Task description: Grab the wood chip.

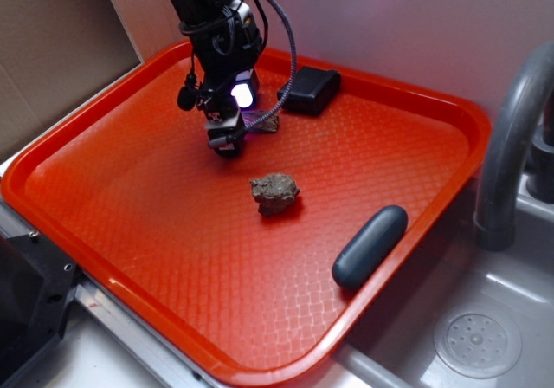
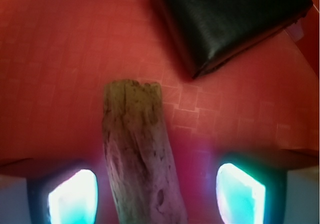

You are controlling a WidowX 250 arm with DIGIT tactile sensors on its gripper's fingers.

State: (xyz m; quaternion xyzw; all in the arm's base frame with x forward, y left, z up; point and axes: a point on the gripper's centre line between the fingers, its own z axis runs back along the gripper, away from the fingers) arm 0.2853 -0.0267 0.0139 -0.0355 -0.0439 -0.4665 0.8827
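The wood chip is a tan-brown grainy sliver lying flat on the red tray. In the wrist view it runs lengthwise between my two glowing fingertips, closer to the left one, with red tray showing on both sides of it. My gripper stands open around it, low over the tray. In the exterior view the gripper is at the tray's back, and only the chip's end pokes out to its right.
A black box sits just behind the chip at the tray's back rim. A grey-brown rock lies mid-tray. A dark grey oblong case rests by the right rim. A sink and grey faucet stand to the right.
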